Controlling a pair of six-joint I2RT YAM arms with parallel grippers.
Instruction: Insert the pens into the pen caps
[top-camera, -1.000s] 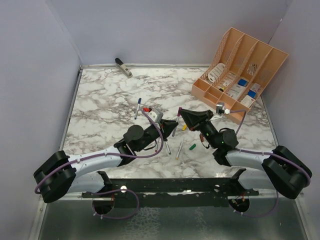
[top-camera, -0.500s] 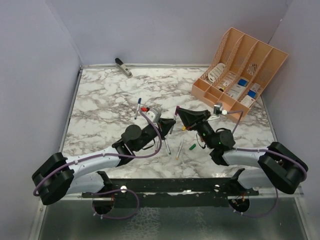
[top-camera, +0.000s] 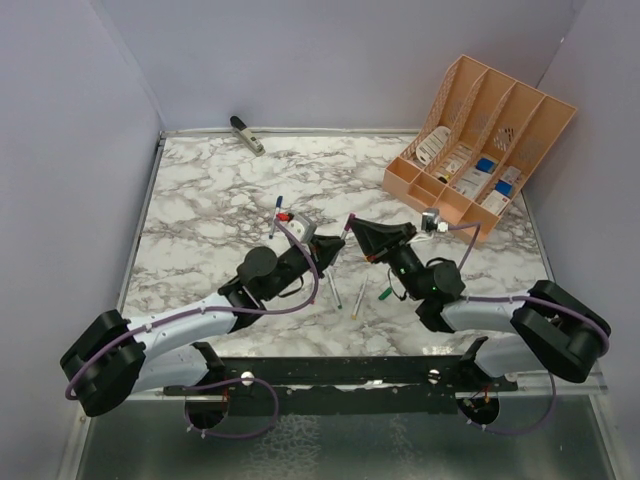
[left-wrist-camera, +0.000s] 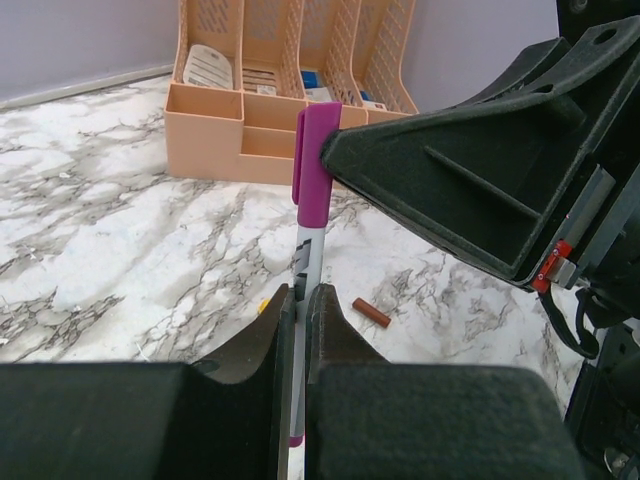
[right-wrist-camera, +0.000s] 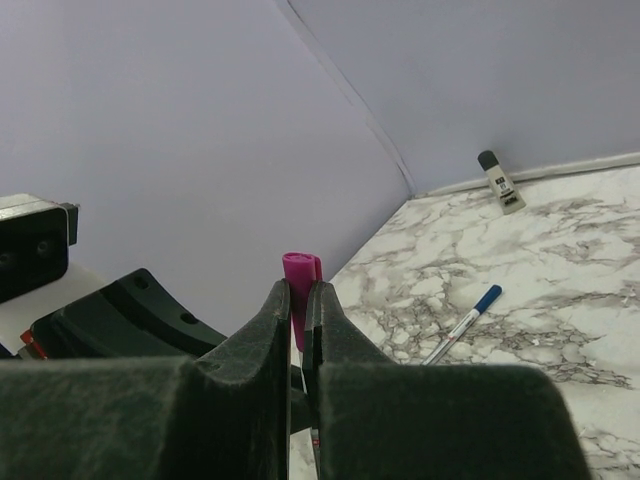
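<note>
Evidently the capping step was in hand. The left pincer (left-wrist-camera: 302, 310) was pressed together on the middle of the barrel of a silvery pen (left-wrist-camera: 306, 255), holding it nearly upright above the bench (top-camera: 200, 200). The right pincer (right-wrist-camera: 297, 300) was pinching the purple cap (left-wrist-camera: 316, 150), which sat on the pen's upper end. Whether it was pushed fully home could not be told.

To do this well, I judged that cap and barrel should stay on one line, with the push running straight down the pen's length. A sideways shove would likely tilt so slim a barrel in the left pincer's grip or cock the cap. The left grip seemed about mid-barrel, so a firm hold mattered, and neither pincer should let go until the cap was seated.

Two uncapped pens (top-camera: 358, 297) lay on the bench near a green cap (top-camera: 385, 293), and a blue-capped pen (right-wrist-camera: 462, 325) lay farther off.
</note>
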